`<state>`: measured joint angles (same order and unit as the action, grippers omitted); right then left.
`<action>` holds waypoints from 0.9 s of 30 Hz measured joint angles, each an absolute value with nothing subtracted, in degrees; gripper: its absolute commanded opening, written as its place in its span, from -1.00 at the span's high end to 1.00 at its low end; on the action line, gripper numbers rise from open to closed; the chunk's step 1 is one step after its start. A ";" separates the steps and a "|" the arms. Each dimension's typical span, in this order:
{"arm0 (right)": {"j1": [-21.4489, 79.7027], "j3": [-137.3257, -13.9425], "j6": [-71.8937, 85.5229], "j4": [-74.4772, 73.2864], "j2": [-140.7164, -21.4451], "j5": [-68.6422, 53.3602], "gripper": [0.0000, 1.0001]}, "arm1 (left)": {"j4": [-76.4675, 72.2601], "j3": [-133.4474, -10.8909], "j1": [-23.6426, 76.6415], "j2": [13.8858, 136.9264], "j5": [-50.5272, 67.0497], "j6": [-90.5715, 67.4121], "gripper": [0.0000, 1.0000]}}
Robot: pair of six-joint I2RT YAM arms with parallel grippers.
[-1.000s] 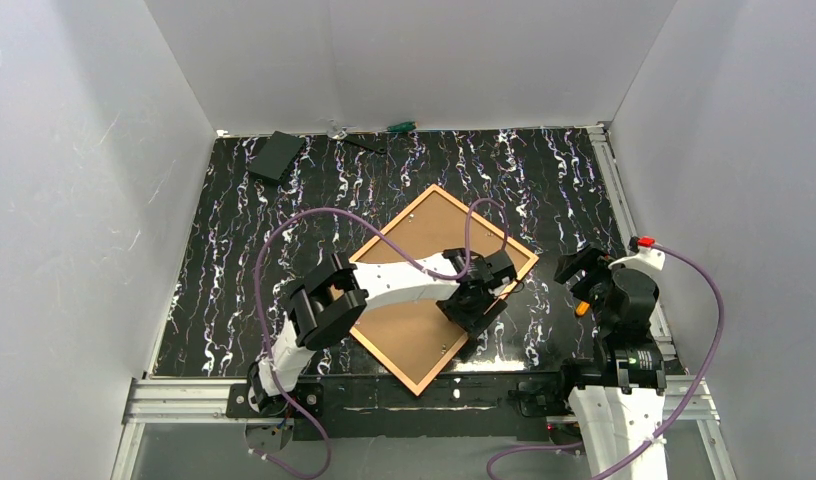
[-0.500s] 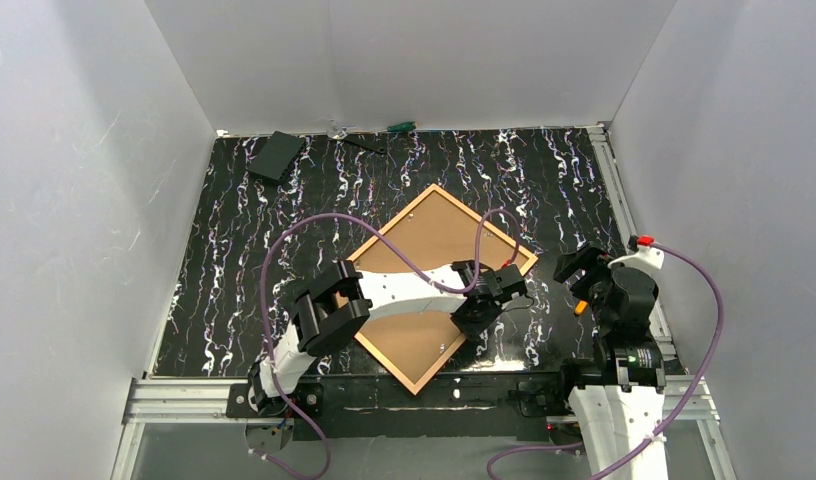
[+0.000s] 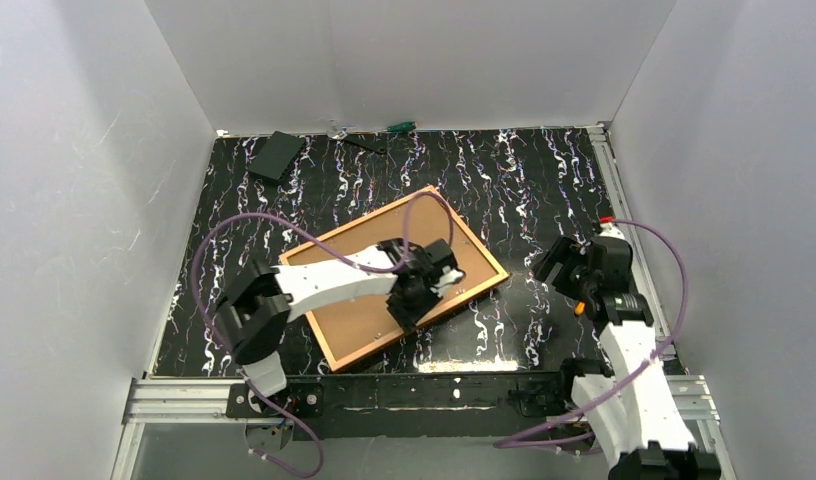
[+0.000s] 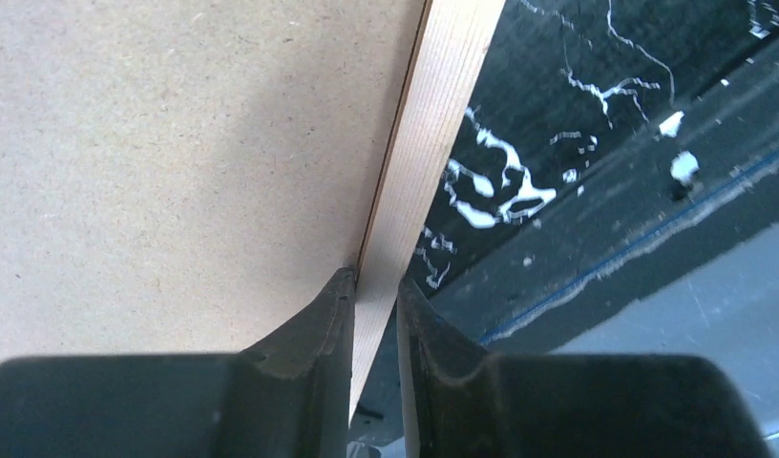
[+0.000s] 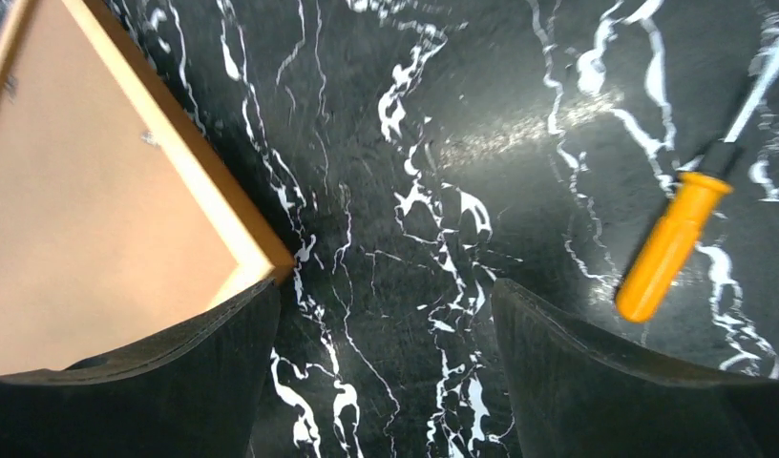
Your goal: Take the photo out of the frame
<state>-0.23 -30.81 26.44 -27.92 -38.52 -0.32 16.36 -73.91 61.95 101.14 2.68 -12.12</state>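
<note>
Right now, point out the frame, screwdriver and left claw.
frame [image 4: 431,124]: left wrist view, on the pale rail.
screwdriver [image 5: 667,253]: right wrist view, on the orange handle.
left claw [image 4: 374,279]: left wrist view, midway between fingertips.

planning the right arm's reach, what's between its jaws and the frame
Only bare marbled table between the jaws of the right gripper and the frame corner, in the right wrist view.

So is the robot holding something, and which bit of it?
The left gripper pinches the frame by one of its thin wooden rails. The right gripper is open and holds nothing.
</note>
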 measured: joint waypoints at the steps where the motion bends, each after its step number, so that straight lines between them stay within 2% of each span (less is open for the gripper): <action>1: 0.14 -31.24 26.11 -27.75 -41.06 -1.76 -0.76 | 17.12 -73.47 60.93 99.42 3.62 -11.73 1.00; 4: 3.51 -32.88 24.67 -26.35 -48.58 -4.80 -0.76 | 19.35 -72.60 58.39 93.95 5.50 -11.40 1.00; 7: 14.28 -35.20 22.22 -25.61 -54.30 -3.18 -0.76 | 21.41 -71.88 56.82 89.86 7.03 -11.77 1.00; 11: 32.99 -35.90 16.71 -22.94 -51.94 5.65 -0.76 | 24.23 -69.91 55.24 85.25 8.21 -12.10 1.00; 13: 38.04 -35.48 13.17 -20.97 -47.68 7.75 -0.76 | 25.89 -69.69 54.52 83.61 8.58 -12.12 1.00; 18: 45.43 -32.47 0.16 -14.17 -36.71 8.34 -0.76 | 28.05 -69.63 52.90 78.74 9.08 -12.01 1.00; 19: 47.07 -31.99 -3.44 -13.17 -35.99 7.55 -0.88 | 28.25 -69.38 52.64 77.36 9.13 -11.97 1.00; 23: 55.13 -31.22 -20.12 -11.38 -38.74 6.59 -0.88 | 29.74 -68.58 51.99 73.47 9.28 -11.55 1.00; 27: 57.52 -31.77 -34.81 -9.56 -45.89 5.45 -0.88 | 29.82 -67.99 51.57 72.34 9.65 -11.51 1.00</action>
<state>57.52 -31.77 -34.81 -9.56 -45.89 5.45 29.82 -67.99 51.57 72.34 9.65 -11.51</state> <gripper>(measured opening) 0.941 0.168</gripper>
